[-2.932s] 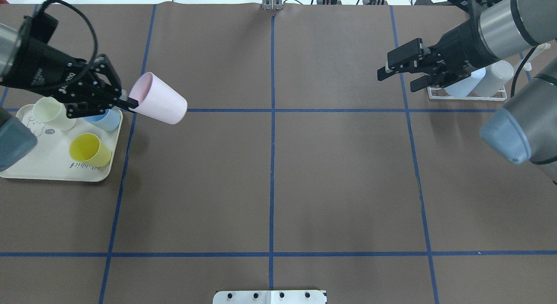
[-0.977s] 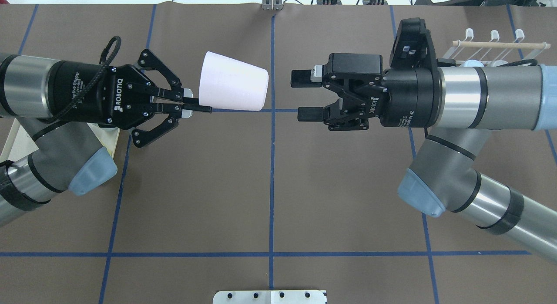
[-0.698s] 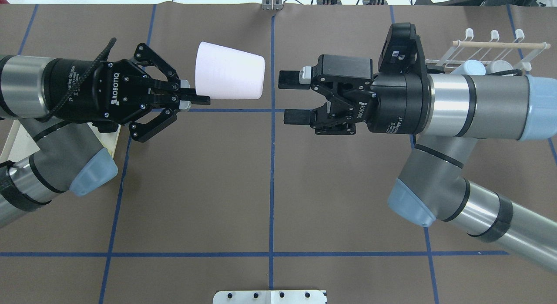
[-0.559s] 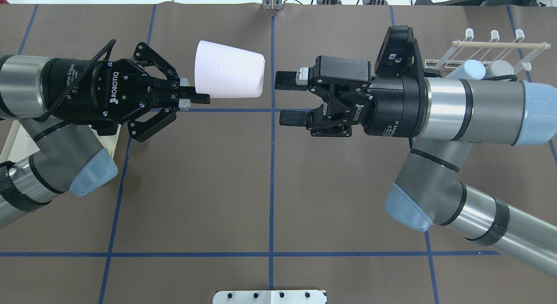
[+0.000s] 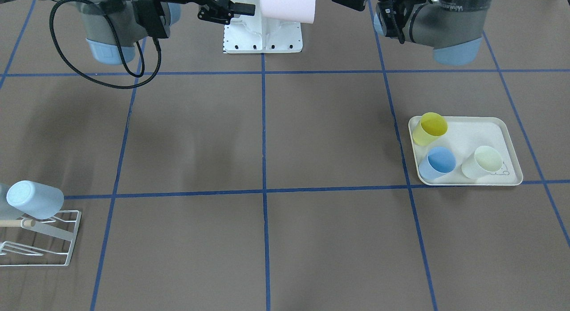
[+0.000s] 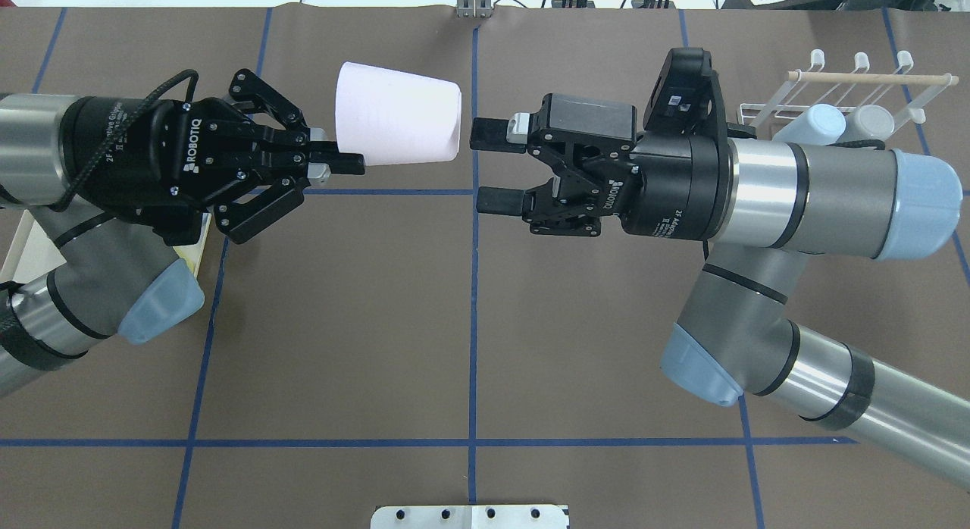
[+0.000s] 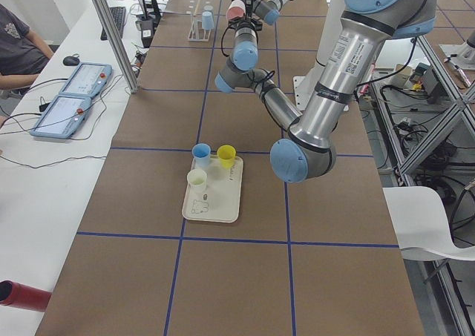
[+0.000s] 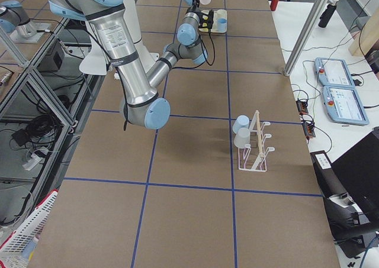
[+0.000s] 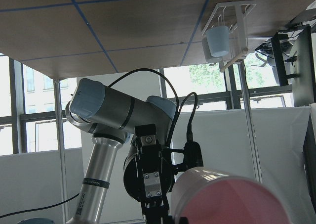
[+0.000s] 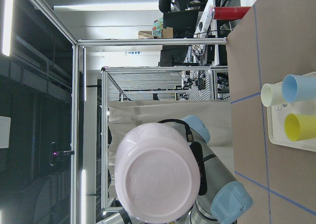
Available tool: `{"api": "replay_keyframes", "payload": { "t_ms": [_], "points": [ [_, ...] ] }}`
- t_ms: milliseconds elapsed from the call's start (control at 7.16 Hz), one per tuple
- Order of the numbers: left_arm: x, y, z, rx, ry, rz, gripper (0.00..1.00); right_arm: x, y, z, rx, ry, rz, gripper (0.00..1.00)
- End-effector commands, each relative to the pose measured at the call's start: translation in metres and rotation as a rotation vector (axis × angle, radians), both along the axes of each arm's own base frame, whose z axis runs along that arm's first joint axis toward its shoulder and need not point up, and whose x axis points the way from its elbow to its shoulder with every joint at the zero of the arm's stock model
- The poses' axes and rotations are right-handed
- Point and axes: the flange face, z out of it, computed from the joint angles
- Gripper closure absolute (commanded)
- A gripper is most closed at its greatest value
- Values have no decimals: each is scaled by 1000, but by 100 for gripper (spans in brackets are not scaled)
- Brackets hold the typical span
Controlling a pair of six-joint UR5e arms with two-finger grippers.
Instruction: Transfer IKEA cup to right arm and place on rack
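pale pink cup (image 6: 398,127), black grippers, brown table (image 6: 341,324) gridded with blue tape (image 6: 473,324)
the left gripper (image 6: 356,163) and right gripper (image 6: 487,167) are black with white robotiq lettering; the right arm (image 6: 841,192) is grey and silver, capped pale blue. the cream tray (image 5: 503,132) bears a yellow cup (image 5: 429,128), blue cup (image 5: 437,162), pale green cup (image 5: 481,161). the rack (image 6: 815,57) is white wire, its dowel (image 6: 871,76) light wood.

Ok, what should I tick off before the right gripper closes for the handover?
1. Left gripper shut on the pink cup at its rim: ok.
2. Right gripper open: ok.
3. Right gripper's fingers around the cup's base: not ok, they stop short of it.
4. Right gripper centred on the cup: cannot tell; it looks offset in the overhead view.
5. Rack has free prongs beside its two cups: ok.
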Motion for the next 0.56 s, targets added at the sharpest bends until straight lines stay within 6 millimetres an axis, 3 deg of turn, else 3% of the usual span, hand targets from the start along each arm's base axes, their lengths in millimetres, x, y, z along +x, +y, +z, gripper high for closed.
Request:
{"api": "replay_keyframes", "payload": {
  "t_ms": [0,419],
  "points": [
    [11,7,-2,-31,18,23,100,-3,-2,-3,6,-17,3,2],
    [14,12,-4,-29,23,37,100,-4,-3,-3,2,-17,7,2]
  ]
}}
